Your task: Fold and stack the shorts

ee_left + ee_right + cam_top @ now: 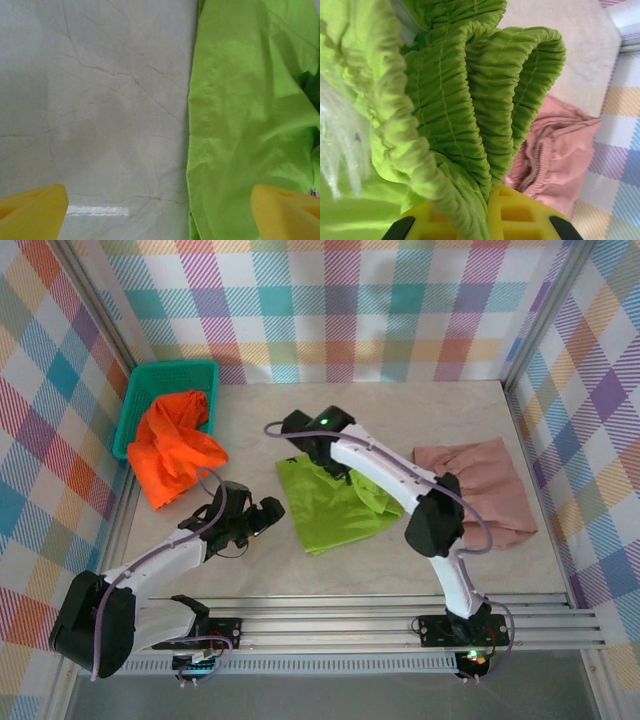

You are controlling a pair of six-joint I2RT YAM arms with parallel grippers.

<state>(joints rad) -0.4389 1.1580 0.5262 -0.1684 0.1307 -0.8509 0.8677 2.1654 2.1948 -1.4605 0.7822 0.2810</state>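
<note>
1. Left fingers point(32, 207), yellow and blocky, stood wide apart, straddling the left edge of the lime green shorts point(240, 125) over the veined, marble-look surface point(100, 100).
2. Right fingers point(520, 215) were clamped on the lime green shorts' ruched elastic waistband, bunched in folds mid-surface.
3. Pink shorts point(480, 490) lay crumpled at right.
4. Orange shorts point(175, 455) spilled from the teal mesh basket point(150, 380), far left.

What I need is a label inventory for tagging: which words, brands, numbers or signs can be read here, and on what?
None: no text can be read in any view.
The green shorts, pink shorts and orange shorts show no print or tag.
The basket shows no label.
Any marking on the arms is too small to read.
</note>
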